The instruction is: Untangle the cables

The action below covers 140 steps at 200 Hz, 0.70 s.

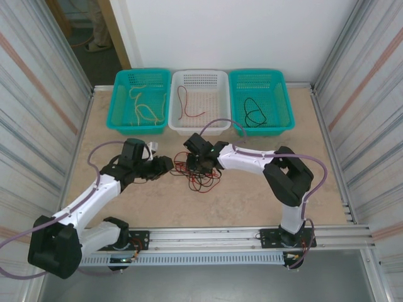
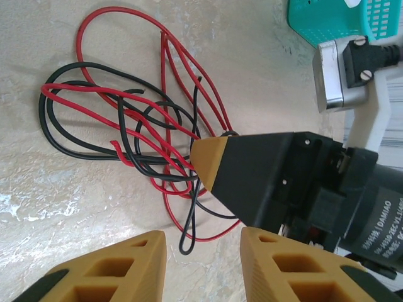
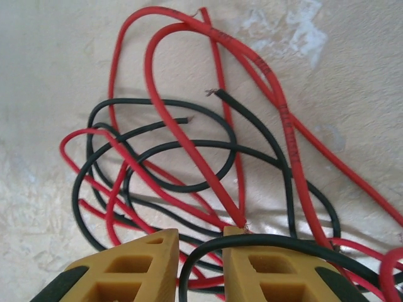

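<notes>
Tangle: red and black cables [image 1: 201,178] looped through one another, lying flat at mid-counter [image 1: 252,189], several cut ends free.
Sorted cream: cream cables [image 1: 143,108] curled loosely in the left teal basket [image 1: 141,71].
Sorted red: a red cable [image 1: 184,104] in the white basket [image 1: 200,73].
Sorted black: a black cable [image 1: 254,114] looped in the right teal basket [image 1: 257,72].

A lab robot test cell: ribbed panel walls [image 1: 31,82] at frame left and right, an aluminium rail [image 1: 214,234] along the bottom, plastic baskets [image 1: 217,100] at top.
</notes>
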Available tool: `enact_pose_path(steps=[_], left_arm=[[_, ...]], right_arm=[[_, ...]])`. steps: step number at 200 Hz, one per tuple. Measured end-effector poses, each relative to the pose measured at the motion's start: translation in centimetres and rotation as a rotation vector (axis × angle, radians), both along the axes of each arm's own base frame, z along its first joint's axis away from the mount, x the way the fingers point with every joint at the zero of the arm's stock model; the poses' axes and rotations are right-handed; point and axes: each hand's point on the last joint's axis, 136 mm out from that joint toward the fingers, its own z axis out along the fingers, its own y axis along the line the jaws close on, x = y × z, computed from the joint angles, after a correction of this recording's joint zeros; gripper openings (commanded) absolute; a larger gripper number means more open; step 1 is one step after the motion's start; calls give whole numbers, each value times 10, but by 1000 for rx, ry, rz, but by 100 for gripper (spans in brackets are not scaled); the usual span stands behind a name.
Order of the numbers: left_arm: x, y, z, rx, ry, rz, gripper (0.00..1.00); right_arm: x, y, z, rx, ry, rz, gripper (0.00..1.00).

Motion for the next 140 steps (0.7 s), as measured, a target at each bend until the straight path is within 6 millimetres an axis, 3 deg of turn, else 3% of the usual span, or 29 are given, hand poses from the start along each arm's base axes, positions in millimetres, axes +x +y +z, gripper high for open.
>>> enact_pose_path(steps=[22,57,78,100,140], left_arm=[[1,-2,-4,-3,11,3,37],[-1,-11,-4,-14,12,-21,42],[-6,-22,0,-28,-4,-61,43],[-9,-34,2,-38,-16,-95,41],[-2,-43,-4,-62,14,-86,41]], right_arm=[[1,0,-2,1,10,-5,0],[-1,4,1,4,6,2,0],[-9,4,18,-4,-36,32,0],[-21,8,68,58,-140,80,0],[-45,-1,189,318,-371,149,0]])
